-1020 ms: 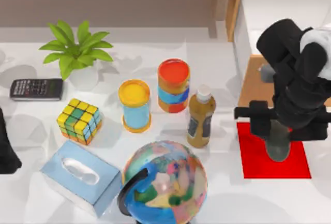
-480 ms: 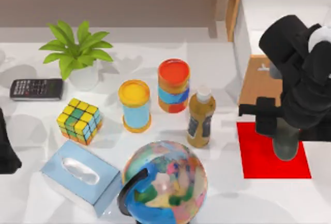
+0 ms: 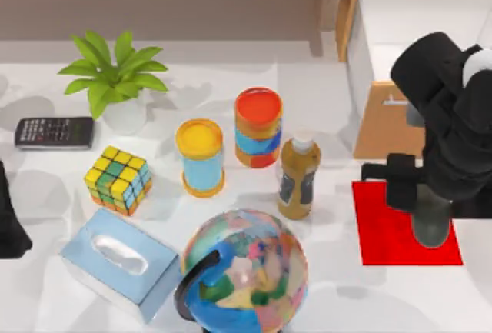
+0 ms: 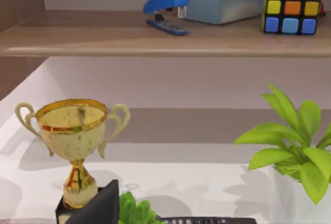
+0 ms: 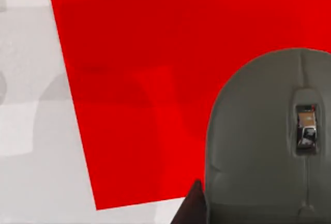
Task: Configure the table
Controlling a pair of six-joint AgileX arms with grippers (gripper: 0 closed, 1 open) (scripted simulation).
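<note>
**Mouse carried over the red mat**

The table (image 3: 338,302) spread white under everything, its left and middle crowded and its right side kept for the red mat (image 3: 384,233). Over that mat hung the right gripper (image 3: 430,221), clamped on a grey mouse (image 3: 432,221); in the right wrist view the mouse (image 5: 269,141) sat against the red with its scroll wheel showing (a dark fingertip edged in beside it). I judged the mat to be the mouse's intended spot, which would explain the hold directly above it. Whether the mouse touched the mat could not be told.

Behind the mat stood the wooden drawer cabinet (image 3: 392,125). Towards the middle were a brown bottle (image 3: 298,179), a red-topped can (image 3: 258,127), a yellow-topped can (image 3: 201,158) and a globe (image 3: 246,271); further left, a puzzle cube (image 3: 118,180), tissue box (image 3: 119,264), potted plant (image 3: 115,79) and calculator (image 3: 54,132).

The left arm sat parked at the table's left edge; its claw's state I cannot tell.
</note>
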